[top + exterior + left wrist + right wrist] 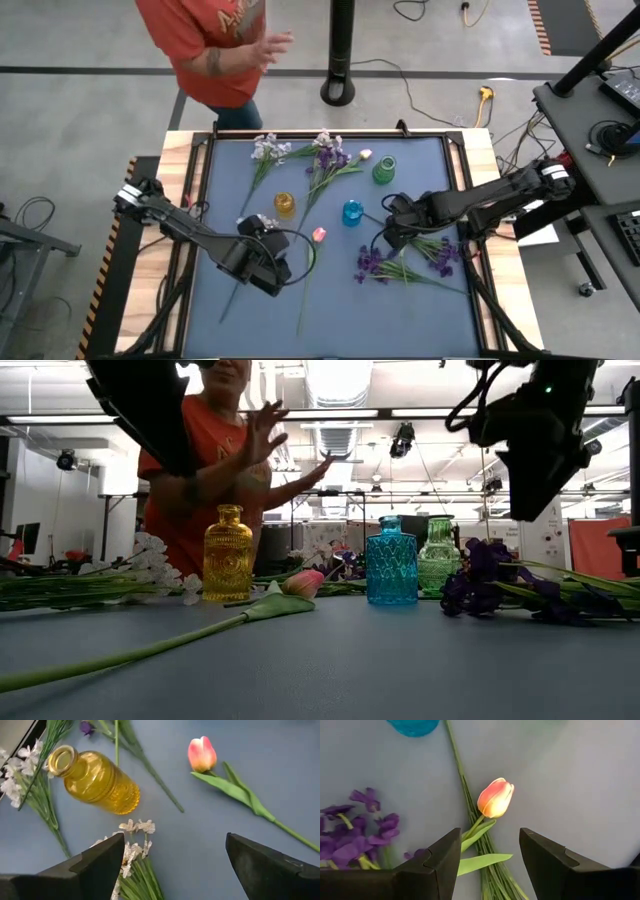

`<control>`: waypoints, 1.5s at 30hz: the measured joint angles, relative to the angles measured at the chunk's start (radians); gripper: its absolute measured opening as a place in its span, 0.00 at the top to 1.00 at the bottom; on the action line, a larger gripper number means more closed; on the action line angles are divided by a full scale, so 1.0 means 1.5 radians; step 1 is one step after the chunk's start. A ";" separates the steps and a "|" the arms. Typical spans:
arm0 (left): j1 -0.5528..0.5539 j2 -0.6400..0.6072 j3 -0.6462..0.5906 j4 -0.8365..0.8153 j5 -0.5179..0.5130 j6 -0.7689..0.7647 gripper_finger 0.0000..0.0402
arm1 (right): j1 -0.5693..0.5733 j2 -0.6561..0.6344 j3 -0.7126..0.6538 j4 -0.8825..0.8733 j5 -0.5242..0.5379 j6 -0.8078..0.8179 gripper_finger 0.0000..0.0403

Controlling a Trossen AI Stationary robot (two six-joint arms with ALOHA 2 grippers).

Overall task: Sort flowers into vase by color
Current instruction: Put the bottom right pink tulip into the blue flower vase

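Both grippers hover open above flowers.
Left gripper: white spray beneath its fingers, pink tulip ahead. Right gripper: another tulip between its open fingers, purple blossoms beside.

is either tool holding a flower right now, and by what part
Nothing is held. The left tool stands open above a white spray; the right tool stands open above a pink tulip.

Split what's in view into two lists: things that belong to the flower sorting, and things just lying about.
Job: yellow vase, blue vase, green vase, pink tulip, white sprays, purple sprays.

Lying about: cables on the floor, black post base, person behind the table.
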 joint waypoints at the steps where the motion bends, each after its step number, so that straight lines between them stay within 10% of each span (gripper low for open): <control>1: -0.002 -0.002 0.000 0.004 0.000 0.011 0.20 | 0.000 0.009 0.000 0.001 0.000 -0.001 0.52; 15: 0.008 -0.012 -0.001 0.076 -0.023 0.390 0.31 | -0.038 0.100 -0.018 0.032 -0.001 0.035 0.34; 35: 0.000 -0.009 -0.002 0.228 -0.057 0.244 0.33 | -0.085 0.104 -0.139 0.200 -0.001 -0.028 0.37; 45: 0.000 -0.009 -0.002 0.227 -0.100 0.235 0.33 | -0.084 0.103 -0.166 0.270 -0.017 -0.006 0.57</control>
